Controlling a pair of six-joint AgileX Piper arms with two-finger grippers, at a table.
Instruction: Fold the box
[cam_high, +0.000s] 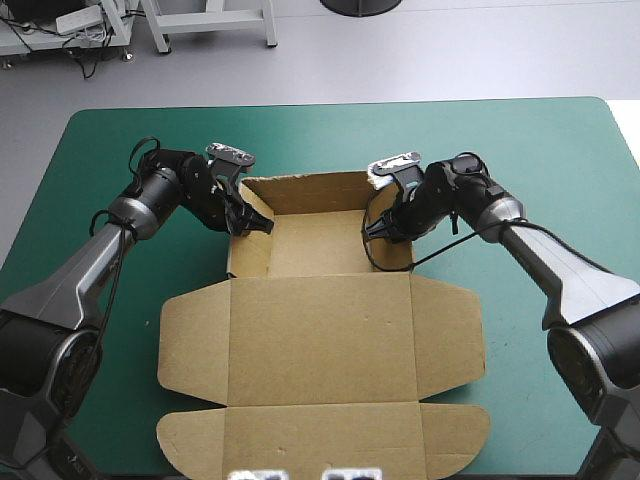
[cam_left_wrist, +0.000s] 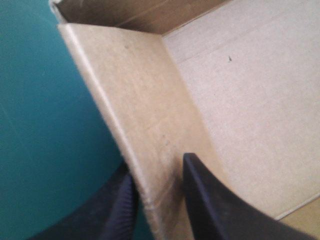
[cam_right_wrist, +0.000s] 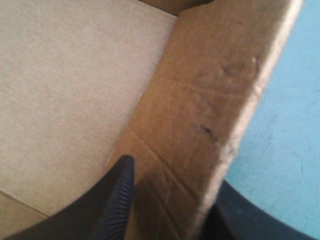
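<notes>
In the left wrist view the box (cam_left_wrist: 150, 100) runs off the picture on all sides but the left, so only one inner corner shows; its raised wall hides part of the outer finger (cam_left_wrist: 120, 212) of the left gripper (cam_left_wrist: 159, 170); in the right wrist view the other wall hides most of the outer finger (cam_right_wrist: 240, 222) of the right gripper (cam_right_wrist: 172, 175); in the high view the tips of both grippers are too small to make out; the near flap (cam_high: 320, 445) of the lid is cut off at the bottom; the near edge of the table (cam_high: 540, 150) is out of the picture.
</notes>
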